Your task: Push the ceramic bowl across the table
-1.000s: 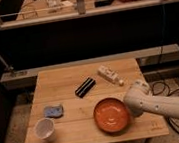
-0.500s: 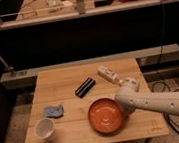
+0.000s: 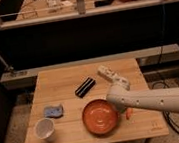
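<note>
The ceramic bowl (image 3: 100, 117) is a wide, shallow orange bowl on the front middle of the light wooden table (image 3: 64, 82). My white arm reaches in from the right, and its end covers the gripper (image 3: 119, 107), which sits at the bowl's right rim. A small orange bit (image 3: 129, 112) shows just below the arm, right of the bowl.
A white cup (image 3: 44, 128) stands at the front left. A blue crumpled object (image 3: 53, 111) lies behind it. A black bar-shaped item (image 3: 85, 87) lies mid-table, and a white packet (image 3: 113, 76) at the back right. A pale railing runs behind the table.
The bowl has slid left across the table, from front right toward the front middle. My arm has reached further left along with it.
</note>
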`<state>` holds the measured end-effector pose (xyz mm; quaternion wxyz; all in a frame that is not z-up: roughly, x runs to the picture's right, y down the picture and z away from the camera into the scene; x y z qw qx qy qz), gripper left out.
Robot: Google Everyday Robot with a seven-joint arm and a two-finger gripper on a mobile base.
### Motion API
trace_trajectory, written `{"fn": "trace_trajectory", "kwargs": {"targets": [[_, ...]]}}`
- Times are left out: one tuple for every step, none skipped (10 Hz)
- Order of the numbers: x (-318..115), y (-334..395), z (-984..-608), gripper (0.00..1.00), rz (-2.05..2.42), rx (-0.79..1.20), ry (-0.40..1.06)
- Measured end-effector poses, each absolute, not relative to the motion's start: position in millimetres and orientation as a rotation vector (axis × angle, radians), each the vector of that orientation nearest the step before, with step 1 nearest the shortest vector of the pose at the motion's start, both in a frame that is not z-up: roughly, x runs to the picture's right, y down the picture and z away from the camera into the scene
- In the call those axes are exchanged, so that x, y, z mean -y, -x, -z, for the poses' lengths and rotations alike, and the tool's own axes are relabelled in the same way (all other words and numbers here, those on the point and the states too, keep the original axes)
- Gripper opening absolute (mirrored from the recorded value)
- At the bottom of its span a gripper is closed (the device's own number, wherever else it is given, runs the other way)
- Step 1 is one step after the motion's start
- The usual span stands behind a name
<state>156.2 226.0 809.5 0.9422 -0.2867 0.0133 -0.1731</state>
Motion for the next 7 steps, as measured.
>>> {"fn": "trace_trajectory", "kwargs": {"targets": [[-224.0,-144.6,-811.4,0.00,0.357,-0.016,0.583],[-223.2,-135.6,-813.9,0.00,0.364,-0.011,0.584],[-221.8,-130.1,-816.1,0.00,0.371,-0.006,0.582],[-219.6,-131.2,-818.0,0.00,0.373,-0.005,0.582],[-218.0,-133.6,-819.9,0.00,0.379,-0.002,0.583],[-218.7,-134.2,-819.7,0.00,0.379,0.002,0.587],[-219.3,-134.5,-820.0,0.00,0.378,0.005,0.588]]}}
